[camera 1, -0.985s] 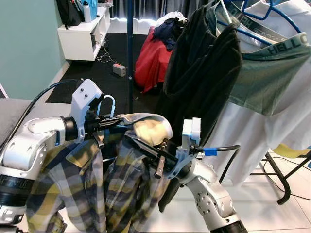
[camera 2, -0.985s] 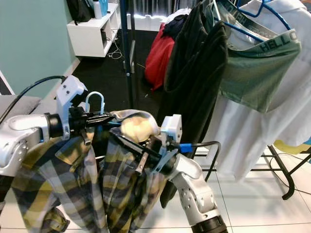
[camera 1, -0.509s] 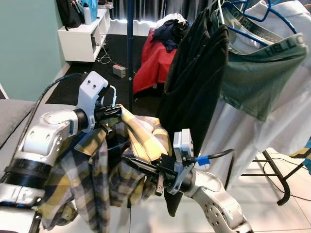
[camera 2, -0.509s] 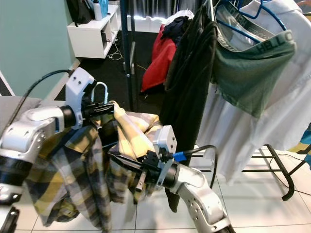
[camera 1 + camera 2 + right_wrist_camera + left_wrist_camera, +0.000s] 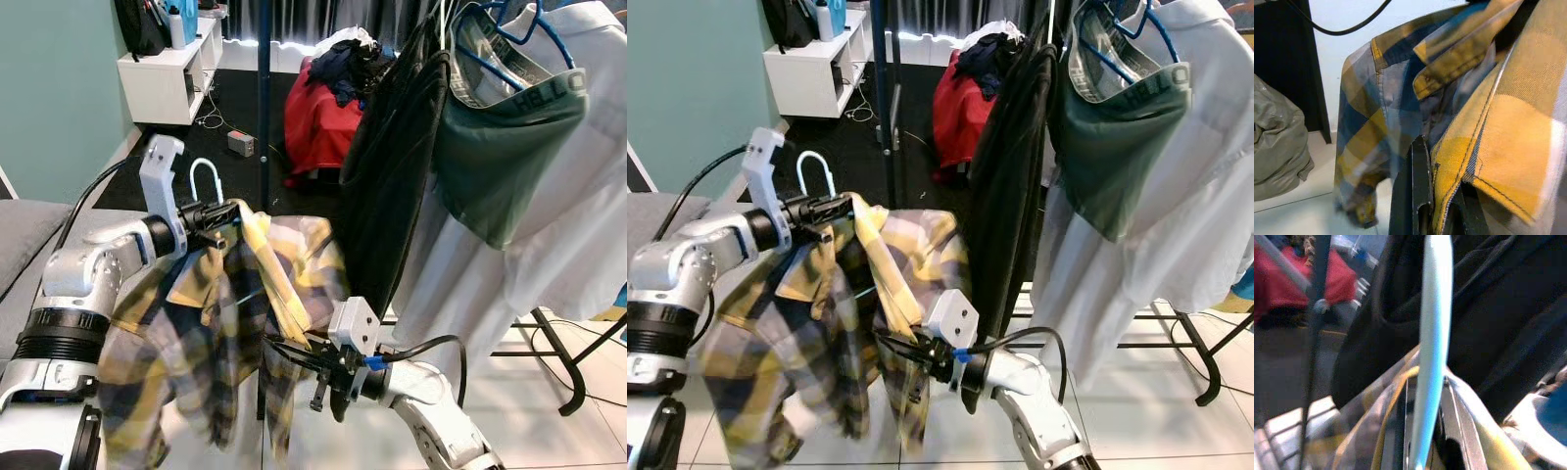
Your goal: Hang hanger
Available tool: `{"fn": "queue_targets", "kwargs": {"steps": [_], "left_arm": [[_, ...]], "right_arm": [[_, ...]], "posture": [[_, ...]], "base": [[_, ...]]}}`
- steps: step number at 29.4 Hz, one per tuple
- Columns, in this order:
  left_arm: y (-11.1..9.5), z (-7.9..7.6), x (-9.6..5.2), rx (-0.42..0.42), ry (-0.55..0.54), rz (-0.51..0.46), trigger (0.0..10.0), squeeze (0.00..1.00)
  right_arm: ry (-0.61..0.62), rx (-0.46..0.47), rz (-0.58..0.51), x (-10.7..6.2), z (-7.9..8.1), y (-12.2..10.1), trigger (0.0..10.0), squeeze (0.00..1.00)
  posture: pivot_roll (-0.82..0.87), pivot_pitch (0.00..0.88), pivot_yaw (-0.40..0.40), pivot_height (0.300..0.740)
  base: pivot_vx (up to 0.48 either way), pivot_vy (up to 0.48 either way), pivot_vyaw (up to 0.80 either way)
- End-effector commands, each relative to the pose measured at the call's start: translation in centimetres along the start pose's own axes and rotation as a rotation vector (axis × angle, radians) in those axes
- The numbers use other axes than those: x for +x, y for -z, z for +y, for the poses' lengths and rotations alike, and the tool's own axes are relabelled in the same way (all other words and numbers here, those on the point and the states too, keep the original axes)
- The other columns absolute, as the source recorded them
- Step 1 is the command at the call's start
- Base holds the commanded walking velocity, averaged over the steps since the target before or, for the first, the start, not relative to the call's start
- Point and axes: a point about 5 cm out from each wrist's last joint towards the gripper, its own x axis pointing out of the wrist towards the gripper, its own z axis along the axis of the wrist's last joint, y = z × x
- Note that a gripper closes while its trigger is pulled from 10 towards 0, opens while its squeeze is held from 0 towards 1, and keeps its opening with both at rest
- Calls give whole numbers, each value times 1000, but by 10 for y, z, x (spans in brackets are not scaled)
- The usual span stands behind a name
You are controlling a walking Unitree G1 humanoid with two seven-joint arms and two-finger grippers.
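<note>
Hanger (image 5: 204, 176) w/ 1 plaid shirt (image 5: 245, 313): we see left gripper (image 5: 217, 212) clamped on it; right gripper (image 5: 294, 351) pinches shirt's front edge.

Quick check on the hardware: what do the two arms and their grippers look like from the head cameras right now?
Both arms are silver metal with black ribbed joint rings. The left gripper has long black fingers, a white camera mount above its wrist and a black cable looping back. The right gripper is black too, with a white boxy wrist camera, a blue connector and a black cable.
</note>
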Motion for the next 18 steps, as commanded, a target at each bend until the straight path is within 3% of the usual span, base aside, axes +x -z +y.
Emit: {"fn": "queue_targets", "kwargs": {"steps": [1, 2, 3, 6, 7, 8, 18], "left_arm": [[-76, -5, -21, 82, -15, -343, 10000, 0], [-78, -9, -20, 62, 21, -378, 10000, 0], [-79, -12, -20, 43, 53, -404, 10000, 0], [-80, -13, -18, 31, 71, -418, 10000, 0], [-79, -15, -17, 31, 99, -419, 10000, 0], [-78, -18, -16, 46, 128, -400, 10000, 0], [-69, -30, -17, 63, 194, -358, 10000, 0]], "right_arm": [[-138, 101, 158, -6, 32, 37, 6980, 71], [-132, 100, 149, -5, 31, 35, 8196, 192], [-127, 99, 144, -4, 30, 34, 9412, 412], [-125, 89, 140, -3, 29, 35, 9412, 412], [-124, 80, 138, -3, 29, 35, 10000, 627], [-124, 79, 129, -2, 28, 34, 10000, 1000], [-151, 90, 58, -3, 30, 27, 10000, 1000]], "posture": [[51, 153, -24, 740], [50, 154, -25, 740], [47, 157, -26, 740], [46, 158, -26, 740], [43, 159, -26, 740], [42, 159, -27, 740], [33, 166, -30, 740]], "base": [[0, 0, 0], [0, 0, 0], [0, 0, 0], [0, 0, 0], [0, 0, 0], [0, 0, 0], [0, 0, 0]]}}
